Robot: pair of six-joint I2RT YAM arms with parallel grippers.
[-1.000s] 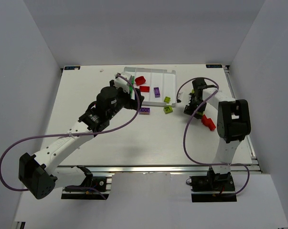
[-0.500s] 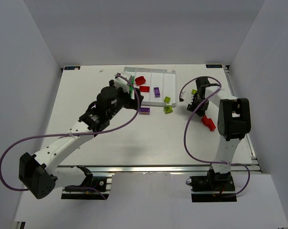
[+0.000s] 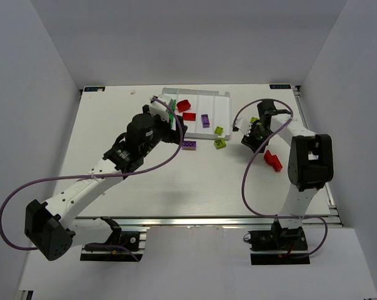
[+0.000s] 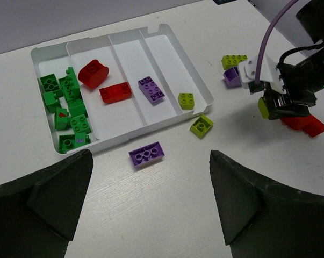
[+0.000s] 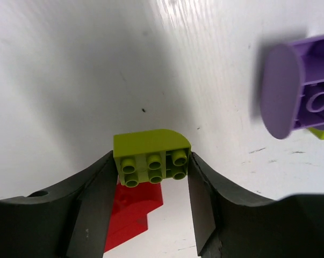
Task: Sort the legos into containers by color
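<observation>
Where the right hand clenches, a yellow-green lego sits between its fingers.

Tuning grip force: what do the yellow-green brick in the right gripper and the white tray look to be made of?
Yellow-green brick: likely hard moulded plastic, smooth with a satin sheen; crisp studs and even colour suggest it. White tray: apparently thin moulded plastic, slightly glossy; thin walls, rounded corners and ridged dividers.
</observation>
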